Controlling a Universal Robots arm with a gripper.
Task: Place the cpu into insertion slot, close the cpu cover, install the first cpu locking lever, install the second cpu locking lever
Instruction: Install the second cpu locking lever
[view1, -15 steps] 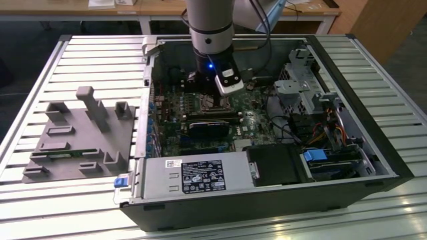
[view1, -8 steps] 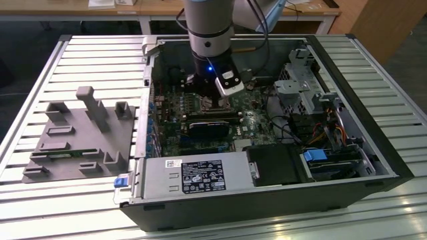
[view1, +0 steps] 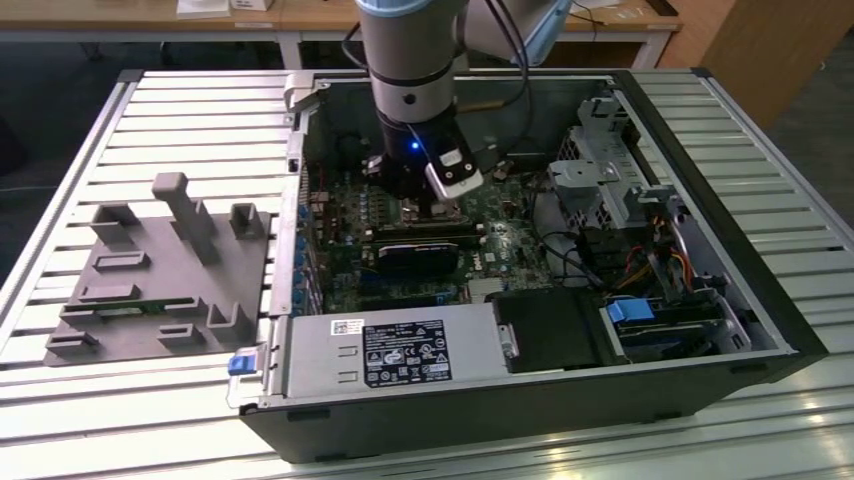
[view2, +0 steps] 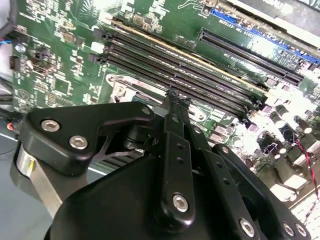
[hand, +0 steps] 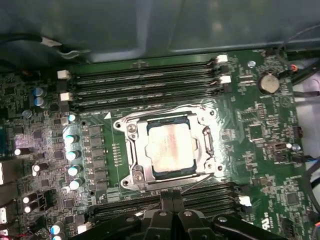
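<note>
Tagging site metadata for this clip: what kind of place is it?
Likely a robotics lab or test workshop, not a production line. An opened desktop PC case lies on a slatted aluminium workbench, a grey fixture tray sits beside it, and wooden office desks stand behind.

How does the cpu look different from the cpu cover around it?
The cpu is a solid square plate with a dull tan sheen; the cpu cover is a thin silver frame with an open window. The cpu fills the middle, while the cpu cover runs round its edges. Both are metal, square and lie flat on the board.
</note>
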